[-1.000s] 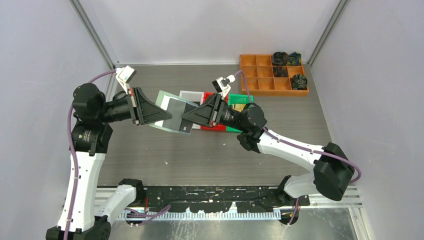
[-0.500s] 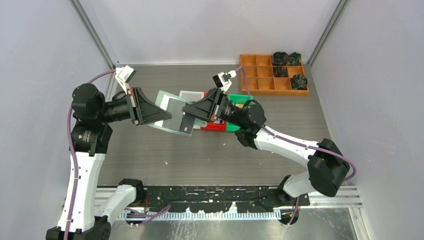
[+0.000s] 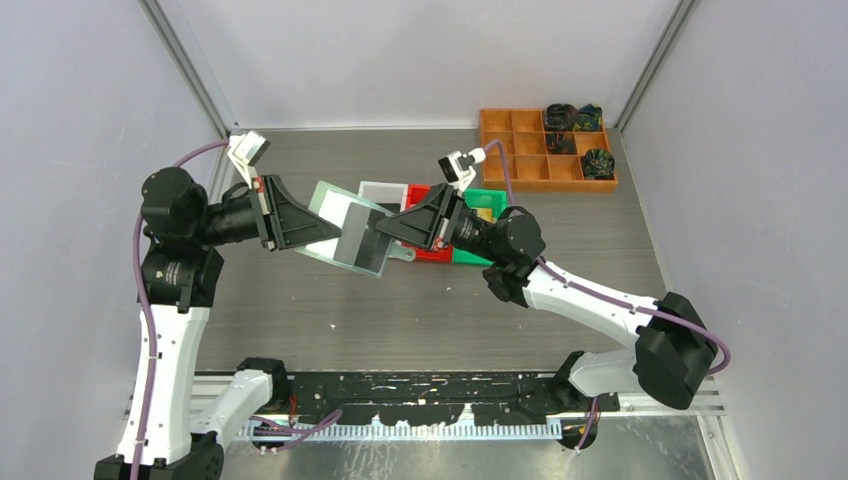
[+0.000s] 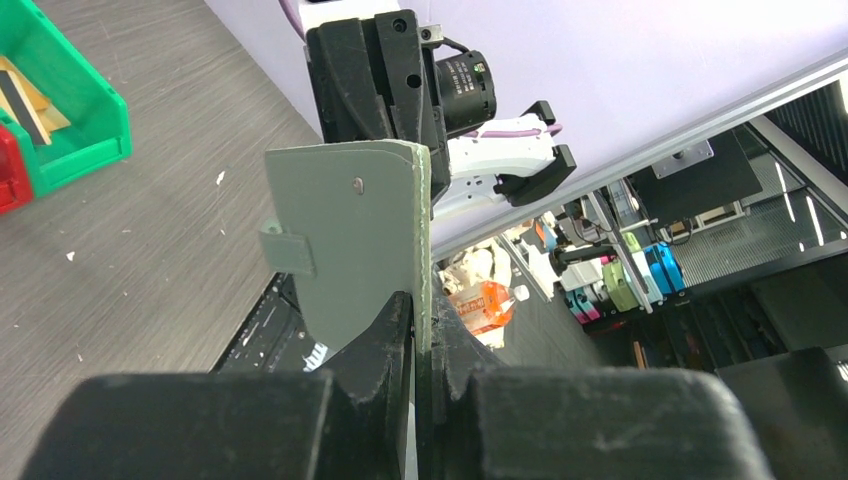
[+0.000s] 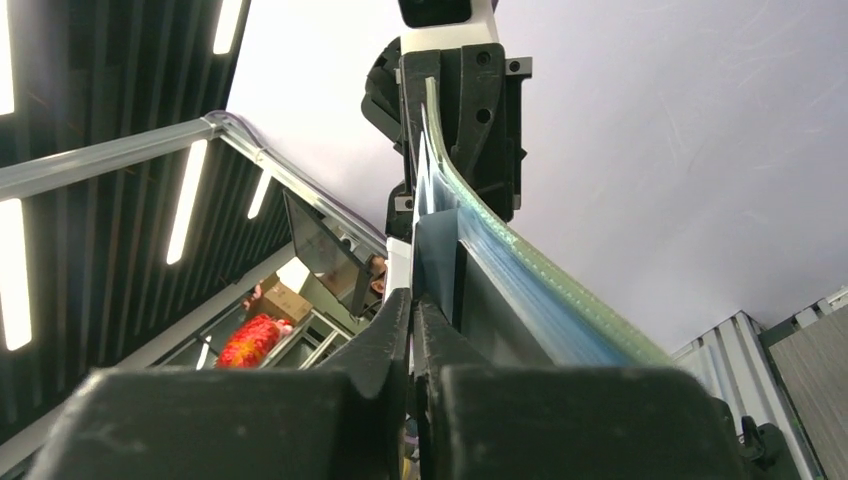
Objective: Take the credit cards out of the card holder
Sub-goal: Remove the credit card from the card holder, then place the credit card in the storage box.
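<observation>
Right fingers (image 5: 390, 335) have gone from part open to fully pinched, and that wrist has swung slightly to the right. The left side hasn't budged. The right fingers now nip 1 thin leaf at the right end of the card holder (image 3: 340, 212). It looks like the grey card (image 3: 357, 240), but I can't rule out pocket film. Left fingers (image 4: 385, 335) are clamped tight on the opposite end. The holder hangs in the air between the 2 arms, above the tabletop (image 3: 400, 320), just in front of the white bin (image 3: 382, 187).

My call for the pull:
- Draw straight back along the card's own plane, away from the left arm, and keep the left arm rigid.
- In the right wrist view the mint cover bows off to one side, so don't add twist.
- If the whole holder drags along, you've likely got the pocket. Let go and re-pinch deeper on the card.

Room:
- The red bin (image 3: 418, 194) and green bin (image 3: 490, 197) sit right by the right wrist, so stay above their rims.
- There's bare tabletop on the near side.
- The orange tray (image 3: 520, 183) is well apart, in the far right corner.
</observation>
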### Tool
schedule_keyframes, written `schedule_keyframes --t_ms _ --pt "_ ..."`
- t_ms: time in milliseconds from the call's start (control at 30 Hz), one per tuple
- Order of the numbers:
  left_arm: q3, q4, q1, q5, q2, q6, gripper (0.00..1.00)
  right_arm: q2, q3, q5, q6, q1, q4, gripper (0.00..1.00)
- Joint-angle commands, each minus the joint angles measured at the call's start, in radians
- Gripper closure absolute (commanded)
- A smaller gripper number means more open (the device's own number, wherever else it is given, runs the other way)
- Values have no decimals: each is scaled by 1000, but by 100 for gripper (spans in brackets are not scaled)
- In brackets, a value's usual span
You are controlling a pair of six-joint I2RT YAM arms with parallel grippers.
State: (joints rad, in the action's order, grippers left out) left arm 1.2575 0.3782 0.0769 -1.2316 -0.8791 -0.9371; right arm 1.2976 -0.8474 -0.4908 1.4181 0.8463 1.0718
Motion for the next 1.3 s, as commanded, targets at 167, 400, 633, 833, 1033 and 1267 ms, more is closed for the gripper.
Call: schedule_keyframes --t_ms 167,400,633,833,1033,1267 --pt "43 -5 -19 37 16 37 100 10 -64 -28 -9 16 53 67" --pt "57 57 -32 77 11 97 100 57 -81 -23 12 41 95 74" --pt "66 83 -63 80 6 121 100 16 -32 -17 -8 28 74 99" --pt "80 79 -87 58 0 121 100 -86 75 -11 6 -71 -4 99" --pt "89 99 -142 23 -13 176 100 -179 135 -103 65 -261 -117 99" --pt "213 510 -170 107 -51 704 100 -172 -39 -166 -378 -426 -834 99"
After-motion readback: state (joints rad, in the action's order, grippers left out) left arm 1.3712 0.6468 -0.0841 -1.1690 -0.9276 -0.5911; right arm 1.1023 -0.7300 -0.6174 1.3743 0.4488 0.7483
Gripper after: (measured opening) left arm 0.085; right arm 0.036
